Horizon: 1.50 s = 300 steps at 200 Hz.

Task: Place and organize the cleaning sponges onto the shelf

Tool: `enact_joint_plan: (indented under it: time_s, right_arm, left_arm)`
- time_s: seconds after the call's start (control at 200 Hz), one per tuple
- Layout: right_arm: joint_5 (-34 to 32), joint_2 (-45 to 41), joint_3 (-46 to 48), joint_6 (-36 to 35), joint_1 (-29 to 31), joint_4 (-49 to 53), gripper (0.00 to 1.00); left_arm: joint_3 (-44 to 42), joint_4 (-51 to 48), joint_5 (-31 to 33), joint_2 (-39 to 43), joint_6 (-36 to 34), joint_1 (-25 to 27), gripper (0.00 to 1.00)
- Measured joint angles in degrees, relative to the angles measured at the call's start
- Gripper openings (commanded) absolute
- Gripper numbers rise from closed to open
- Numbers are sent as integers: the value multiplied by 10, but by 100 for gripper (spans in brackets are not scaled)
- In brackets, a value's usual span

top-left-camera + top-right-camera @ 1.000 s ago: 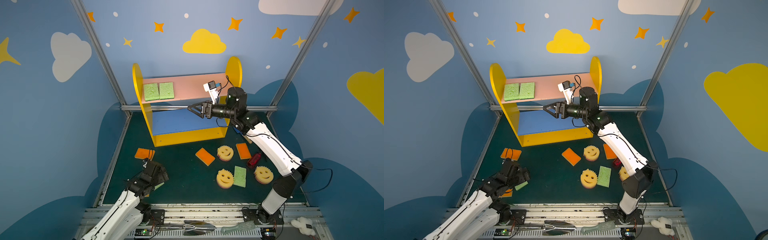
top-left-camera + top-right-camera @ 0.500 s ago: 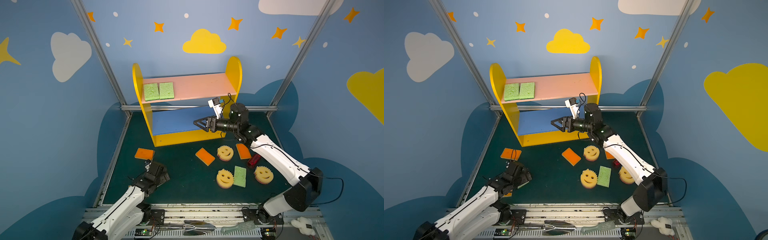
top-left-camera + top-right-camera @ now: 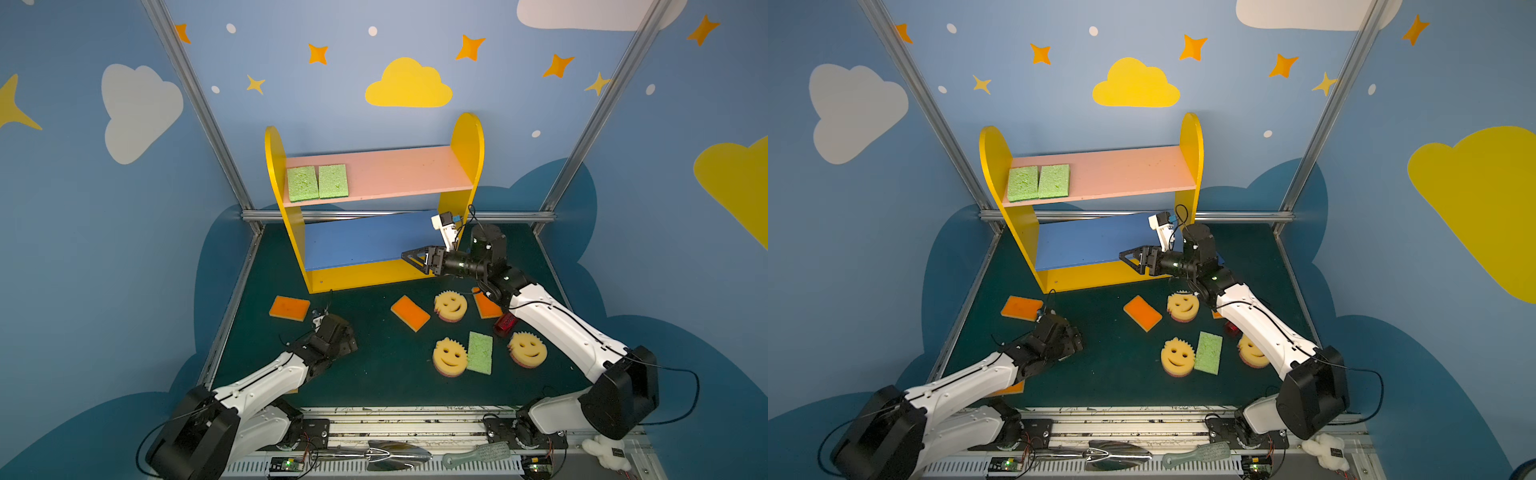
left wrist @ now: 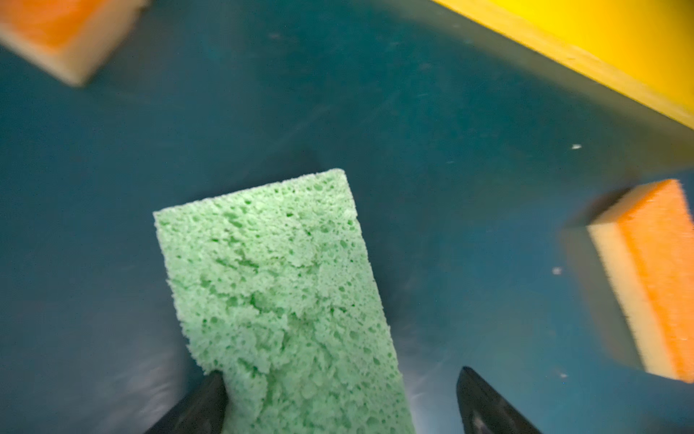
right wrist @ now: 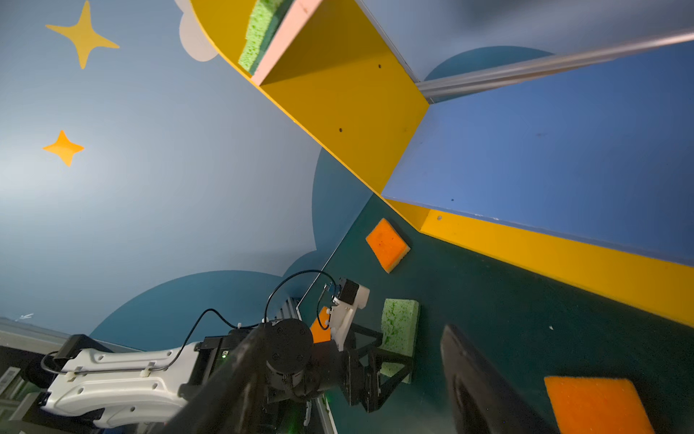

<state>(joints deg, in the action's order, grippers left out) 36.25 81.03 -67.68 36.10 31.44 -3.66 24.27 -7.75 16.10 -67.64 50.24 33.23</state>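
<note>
Lower centre, the left gripper point(image 4: 340, 372), jaws apart, straddles the green sponge point(image 4: 278, 293), likely soft and light; pinch its long sides.

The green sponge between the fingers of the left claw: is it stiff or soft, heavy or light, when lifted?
Probably soft: the green sponge is full of open pores, so it may squash before the left claw holds firmly. Likely light for its size, for the same reason. Its rough surface should hardly slip.
</note>
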Motion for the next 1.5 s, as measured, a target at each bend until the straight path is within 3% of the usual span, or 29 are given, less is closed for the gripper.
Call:
enact_joint_plan:
  time_s: [0.27, 0.561, 0.746, 0.871, 1.111, 1.502]
  right_arm:
    - [-2, -41, 60, 12, -31, 3, 73]
    - [-3, -77, 120, 15, -57, 5, 73]
    - [2, -65, 133, 27, -62, 7, 72]
    - [13, -47, 133, 27, -62, 7, 72]
    - [26, -23, 133, 26, -64, 20, 72]
    - [28, -1, 133, 27, -72, 27, 71]
  left_arm:
    - [83, 33, -3, -109, 30, 62, 100]
    - [129, -22, -7, -43, 35, 61, 98]
    - [79, -23, -9, 49, 49, 38, 85]
    - [33, -27, -12, 73, 59, 19, 82]
    - [-3, -16, -25, 61, 73, -11, 82]
    - [-13, 34, -74, 8, 68, -107, 79]
